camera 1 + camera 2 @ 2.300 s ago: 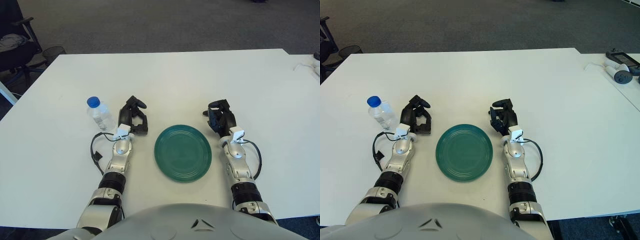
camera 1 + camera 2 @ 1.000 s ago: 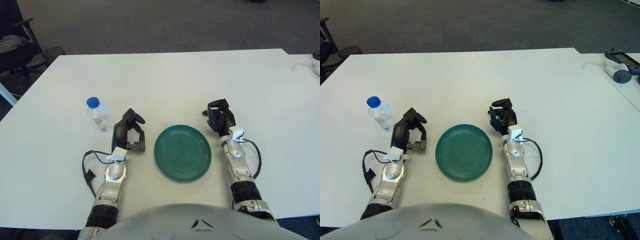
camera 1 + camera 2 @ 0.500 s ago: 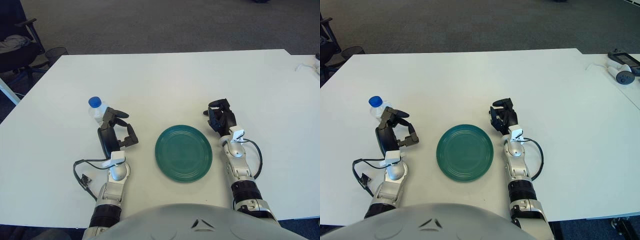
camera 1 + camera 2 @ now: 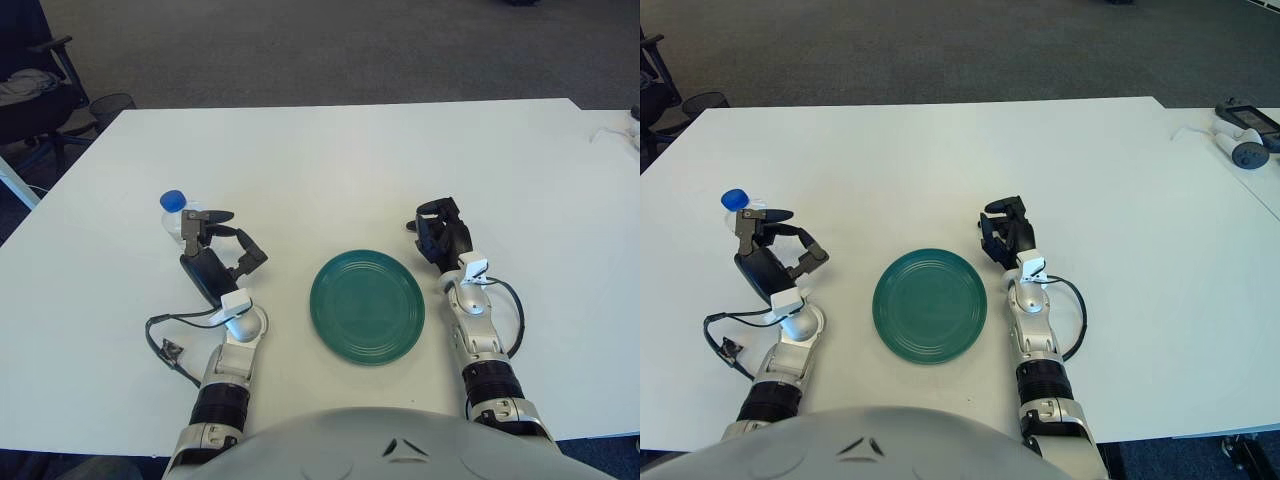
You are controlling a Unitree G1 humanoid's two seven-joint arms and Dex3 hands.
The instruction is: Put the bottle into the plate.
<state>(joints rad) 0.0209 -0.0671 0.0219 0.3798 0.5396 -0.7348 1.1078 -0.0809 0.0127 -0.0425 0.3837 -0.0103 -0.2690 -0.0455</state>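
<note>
Plastic, glaze and matt laminate

Clear plastic bottle (image 4: 178, 218) with glossy blue cap (image 4: 172, 200); smooth green plate (image 4: 367, 306), faintly ridged; matt white table (image 4: 330, 160); black plastic left hand (image 4: 214, 257).

Bottle and plate on the white table, bottle outside the plate.

The bottle (image 4: 178, 215) is small, of clear plastic with a blue cap, and stands on the left part of the table; only its cap and upper body show, the rest being hidden, and whether it is quite upright or slightly tilted cannot be told. The plate (image 4: 367, 306) is round, dark green, with faint concentric rings on its face, and lies flat near the front edge of the table at about the middle, with nothing on it. The two are well apart, the bottle to the left of the plate and somewhat farther back.
</note>
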